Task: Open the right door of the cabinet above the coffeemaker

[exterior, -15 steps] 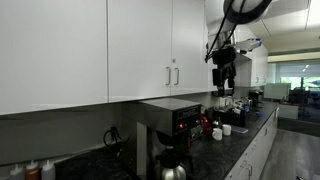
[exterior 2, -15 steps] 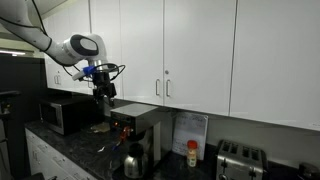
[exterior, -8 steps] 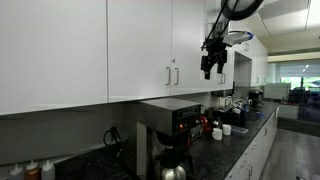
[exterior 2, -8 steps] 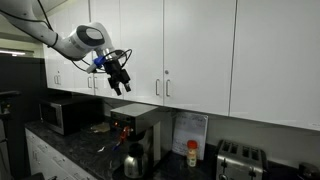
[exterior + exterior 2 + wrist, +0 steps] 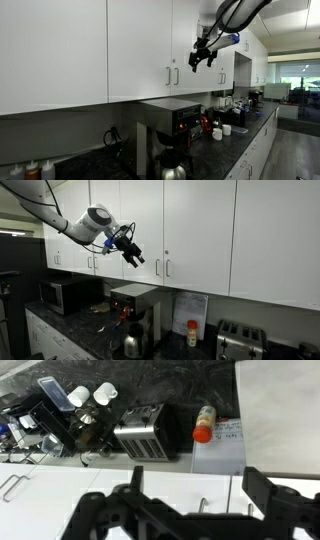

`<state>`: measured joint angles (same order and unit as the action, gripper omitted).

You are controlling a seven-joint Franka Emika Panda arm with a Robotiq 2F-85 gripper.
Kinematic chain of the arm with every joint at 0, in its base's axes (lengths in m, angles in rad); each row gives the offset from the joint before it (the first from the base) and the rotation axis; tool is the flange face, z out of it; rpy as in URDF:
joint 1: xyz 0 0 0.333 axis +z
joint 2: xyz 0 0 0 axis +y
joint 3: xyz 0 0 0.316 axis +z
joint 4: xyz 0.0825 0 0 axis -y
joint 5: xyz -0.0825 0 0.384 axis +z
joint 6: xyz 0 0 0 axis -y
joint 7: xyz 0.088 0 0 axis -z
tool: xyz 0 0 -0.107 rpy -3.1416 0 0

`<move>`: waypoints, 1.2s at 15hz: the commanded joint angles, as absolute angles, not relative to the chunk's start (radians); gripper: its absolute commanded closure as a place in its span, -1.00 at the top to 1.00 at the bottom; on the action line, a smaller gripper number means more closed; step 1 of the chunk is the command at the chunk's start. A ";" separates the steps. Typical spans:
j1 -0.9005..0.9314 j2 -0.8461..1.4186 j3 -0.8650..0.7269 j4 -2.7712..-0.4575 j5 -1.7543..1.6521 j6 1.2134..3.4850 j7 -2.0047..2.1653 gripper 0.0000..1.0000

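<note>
The black two-fingered pincer [image 5: 136, 256] hangs in the air at handle height in front of the white two-door wall cabinet [image 5: 150, 220]. It is tilted toward the cabinet fronts, and its fingers are spread wide apart and hold nothing. The wrist view shows the gap between them plainly [image 5: 193, 485]. That pose looks like a line-up for the slim vertical silver bar handle [image 5: 167, 267] on the left edge of the tall flat white right door [image 5: 200, 230]. That door is shut and flush with the matching white left door [image 5: 140, 225], and the pincer is clear of the handle, touching neither door as far as can be told. Below, on the dark speckled countertop [image 5: 70, 325], stands the boxy black and steel coffeemaker [image 5: 135, 310] with its steel carafe [image 5: 132, 338]. It stands directly beneath the handles, so a low approach would probably foul its flat top, while the high one keeps clear. Further along the countertop are a silver slot toaster [image 5: 238, 338], an orange-capped bottle [image 5: 192, 333] and a dark microwave [image 5: 62, 293], all well below the arm's reach line. The twin handle on the left door sits just beside the target, so the likeliest slip is closing on the wrong bar or on both.
</note>
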<state>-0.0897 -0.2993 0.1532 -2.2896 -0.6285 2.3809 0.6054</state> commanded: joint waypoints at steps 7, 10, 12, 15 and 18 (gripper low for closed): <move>-0.085 -0.068 0.125 -2.105 -0.966 2.431 0.990 1.00; -0.054 -0.085 0.101 -2.121 -0.966 2.407 1.003 1.00; -0.044 -0.068 0.091 -2.109 -0.970 2.408 1.010 1.00; -0.038 -0.075 0.088 -2.109 -0.970 2.407 1.010 1.00; -0.036 -0.075 0.088 -2.109 -0.970 2.407 1.010 1.00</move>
